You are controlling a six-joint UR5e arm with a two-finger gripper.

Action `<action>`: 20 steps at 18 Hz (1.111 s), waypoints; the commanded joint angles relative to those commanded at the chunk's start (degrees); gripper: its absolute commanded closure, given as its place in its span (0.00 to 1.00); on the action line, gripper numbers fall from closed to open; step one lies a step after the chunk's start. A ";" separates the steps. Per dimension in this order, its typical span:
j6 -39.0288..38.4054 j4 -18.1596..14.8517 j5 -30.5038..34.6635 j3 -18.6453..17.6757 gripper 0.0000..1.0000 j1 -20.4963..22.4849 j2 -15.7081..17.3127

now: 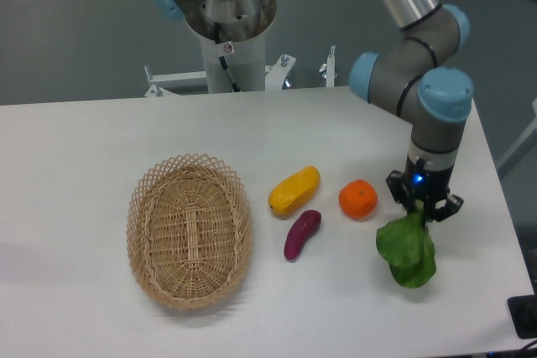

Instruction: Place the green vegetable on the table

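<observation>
I count one green vegetable [407,249], at four o'clock in the gripper, one orange [358,199] near centre-right, one yellow fruit piece [294,190] at centre, one purple eggplant piece [302,234] just below it, and one wicker basket [190,230] at eight o'clock. That makes four food toys, one basket.

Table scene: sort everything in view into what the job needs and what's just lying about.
Job: green vegetable, held by the gripper; table.
Lying about: wicker basket, yellow piece, purple eggplant piece, orange.
</observation>
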 joint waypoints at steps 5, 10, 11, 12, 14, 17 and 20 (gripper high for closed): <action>0.17 0.09 0.00 0.96 0.00 0.00 0.00; -0.53 0.00 0.00 1.32 0.00 0.00 1.23; 0.17 0.09 0.00 1.14 0.00 0.00 1.58; 0.09 0.35 -0.09 1.40 0.00 0.09 2.02; 0.00 0.35 -0.09 2.72 0.00 0.17 3.77; 0.35 0.09 0.17 3.60 0.00 1.31 6.76; 2.19 -0.53 1.32 3.43 0.00 3.86 10.80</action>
